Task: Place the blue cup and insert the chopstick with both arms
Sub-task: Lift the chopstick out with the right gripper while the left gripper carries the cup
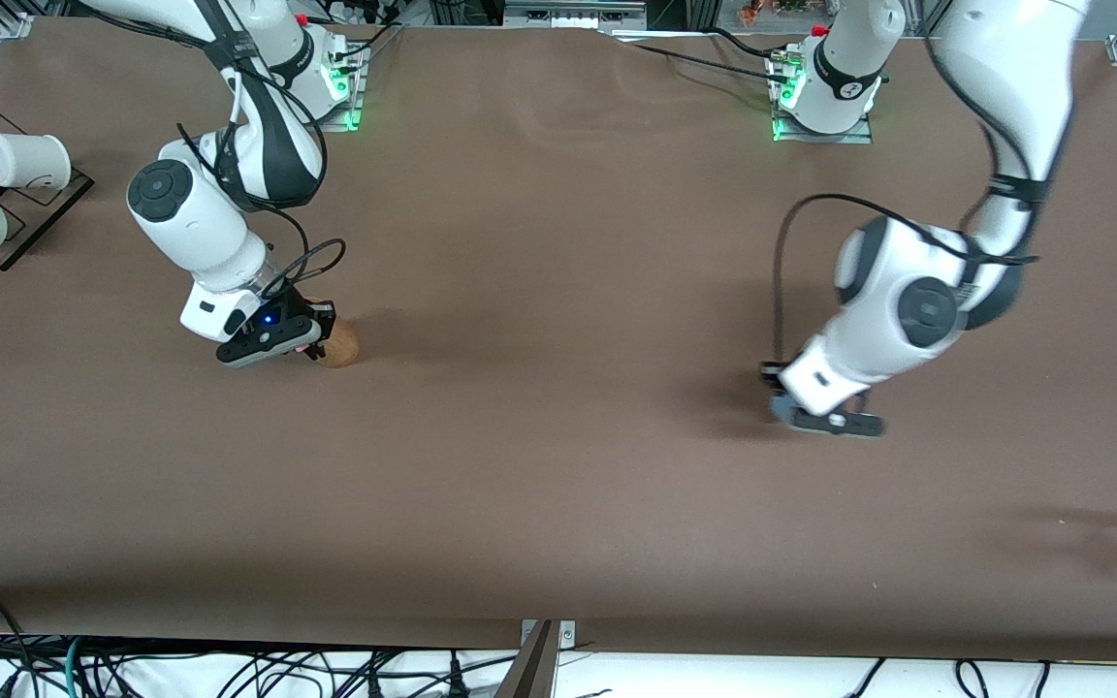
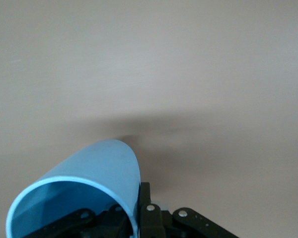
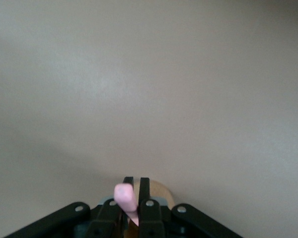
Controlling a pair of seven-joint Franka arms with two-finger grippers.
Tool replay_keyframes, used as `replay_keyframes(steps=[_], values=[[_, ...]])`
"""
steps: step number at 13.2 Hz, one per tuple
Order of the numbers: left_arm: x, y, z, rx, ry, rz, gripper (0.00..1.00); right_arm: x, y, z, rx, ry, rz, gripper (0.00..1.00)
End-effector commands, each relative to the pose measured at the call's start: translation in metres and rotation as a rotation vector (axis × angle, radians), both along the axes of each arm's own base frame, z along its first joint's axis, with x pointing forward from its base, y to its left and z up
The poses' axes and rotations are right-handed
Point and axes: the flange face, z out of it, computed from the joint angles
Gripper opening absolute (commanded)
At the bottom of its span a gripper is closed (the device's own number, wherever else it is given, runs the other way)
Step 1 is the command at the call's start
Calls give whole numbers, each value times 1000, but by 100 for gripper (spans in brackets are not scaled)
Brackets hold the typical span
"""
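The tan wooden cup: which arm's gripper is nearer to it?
Right. The right gripper is at the tan wooden cup, holding the chopstick; the left gripper holds the blue cup elsewhere.

Right gripper point(image 3: 134, 192) pinching the chopstick point(image 3: 125, 196) over the counter point(image 3: 149, 89).

You are looking down past the right gripper's black fingers point(image 3: 145, 191), which are standing close together and clamping the pink chopstick between them. The stick's blunt, rounded end is pointing up toward the camera, and its lower length is running down between the fingers out of sight. Just beside the fingers, a curved tan wooden edge point(image 3: 161, 191) is peeking out from under the gripper; you cannot tell from here whether the stick is touching it. Everything else is plain grey-brown counter, with a soft shadow spreading around the gripper.
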Motion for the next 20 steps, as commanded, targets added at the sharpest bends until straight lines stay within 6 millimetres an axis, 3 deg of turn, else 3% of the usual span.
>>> replay_keyframes(steps=[1, 2, 7, 9, 11, 13, 16, 17, 18, 20], values=[[-3, -86, -2, -2, -7, -8, 0, 6, 2, 46, 1, -21, 15, 0], [-6, -109, -4, -10, -9, 3, 0, 11, 3, 62, -1, -6, 16, 0], [-34, -228, -22, 0, -8, -32, 0, 37, -4, 179, -15, 60, 10, 0], [-48, -263, -39, 39, -26, 30, 0, 41, -3, 207, -13, 63, 13, 0], [-60, -284, -59, 55, -19, 85, 0, 43, -2, 212, -10, 61, 11, 0], [-69, -293, -74, 72, 13, 202, 0, 43, 0, 213, -2, 60, 11, 0], [-73, -293, -85, 95, 40, 243, 0, 52, 9, 210, 14, 62, -27, 0], [-72, -291, -85, 95, 38, 246, 0, 52, 21, 204, 19, 69, -34, 0], [-70, -290, -82, 90, 38, 244, 19, 53, 35, 203, 22, 67, -36, 0], [-65, -286, -75, 82, 35, 248, 92, 59, 60, 207, 36, 63, -66, 0]])
